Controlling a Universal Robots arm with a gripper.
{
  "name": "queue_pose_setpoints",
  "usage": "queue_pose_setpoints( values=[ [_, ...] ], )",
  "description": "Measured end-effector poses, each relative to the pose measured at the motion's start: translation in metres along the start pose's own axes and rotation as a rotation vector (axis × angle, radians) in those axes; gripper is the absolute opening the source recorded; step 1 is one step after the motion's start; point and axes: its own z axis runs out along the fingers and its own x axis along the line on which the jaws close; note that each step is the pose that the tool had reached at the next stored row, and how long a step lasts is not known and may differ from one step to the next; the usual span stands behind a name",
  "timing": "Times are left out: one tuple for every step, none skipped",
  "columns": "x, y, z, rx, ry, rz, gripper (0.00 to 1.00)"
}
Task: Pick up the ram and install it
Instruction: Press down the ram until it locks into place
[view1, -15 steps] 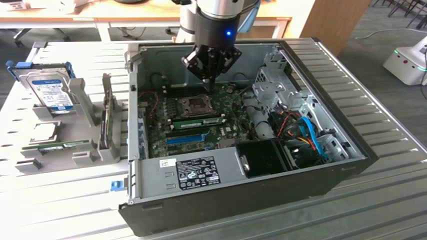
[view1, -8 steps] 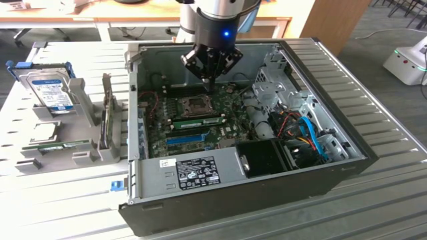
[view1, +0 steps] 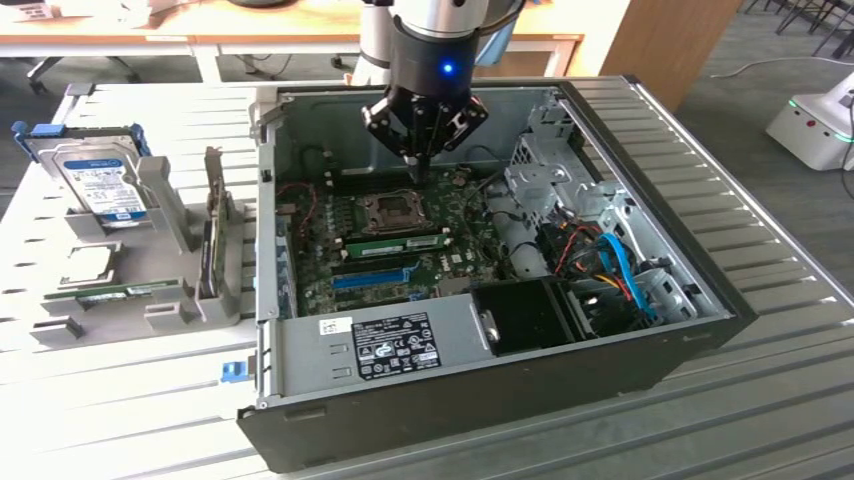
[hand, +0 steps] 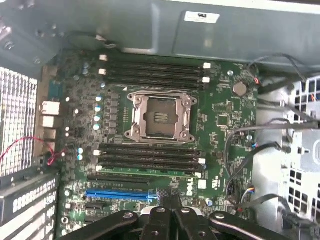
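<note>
Here, flat in the grey rack (view1: 94, 305) beside the computer case (view1: 534, 400): a thin green ram stick (view1: 123, 293), dark chips barely visible. Further in, a second green stick (view1: 400, 243) seated on the motherboard (view1: 461, 255) near the blue slot (view1: 370, 277). Beyond, over the board, gripper (view1: 418, 170) pressed together.

The end effector (hand: 171, 210) hangs over a green motherboard (hand: 220, 107) inside an open computer case (hand: 150, 25), its dark fingers (hand: 165, 202) pressed together with nothing between them; an empty processor socket (hand: 160, 116) sits mid-board, banks of black memory slots (hand: 155, 72) on either side of it; the ram (hand: 142, 172) lies seated in the bank nearer the fingers; a blue slot (hand: 120, 194) runs just beside them; grey cables (hand: 250, 145) loop past the board's edge.
</note>
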Motion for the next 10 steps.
queue_pose_setpoints(
  values=[
    [0.0000,0.0000,0.0000,0.0000,-0.0001,0.004,0.11],
    [0.0000,0.0000,0.0000,0.0000,-0.0002,0.004,0.11],
    [0.0000,0.0000,0.0000,0.0001,-0.0001,0.004,0.11],
    [0.0000,0.0000,0.0000,0.0000,-0.0002,0.004,0.11],
    [0.0000,0.0000,0.0000,0.0001,-0.0002,0.004,0.11],
    [0.0001,0.0000,0.0001,0.0002,0.0005,0.005,0.11],
    [0.0000,0.0000,0.0002,0.0004,0.0019,0.005,0.11],
    [-0.0002,0.0000,0.0002,0.0009,0.0054,0.005,0.11],
    [-0.0004,0.0000,0.0002,0.0020,0.0112,0.005,0.11],
    [-0.0006,0.0000,0.0001,0.0031,0.0171,0.005,0.11]
  ],
)
